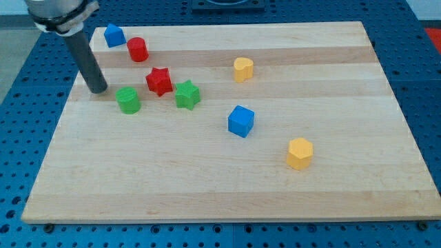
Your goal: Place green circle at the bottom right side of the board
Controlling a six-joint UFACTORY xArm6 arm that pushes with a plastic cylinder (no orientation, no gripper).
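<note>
Touching nothing, my tip rests near the board's left edge, just left of the green circle; bare wood stretches from there toward the bottom right corner

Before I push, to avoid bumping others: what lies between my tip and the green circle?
Bare board in the camera view: tip, green circle.

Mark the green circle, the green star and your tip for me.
green circle (pixel 128 100), camera view, top face.
green star (pixel 187 94), camera view, top face.
my tip (pixel 98 89), camera view, rod's lower end, left of the circle.
</note>
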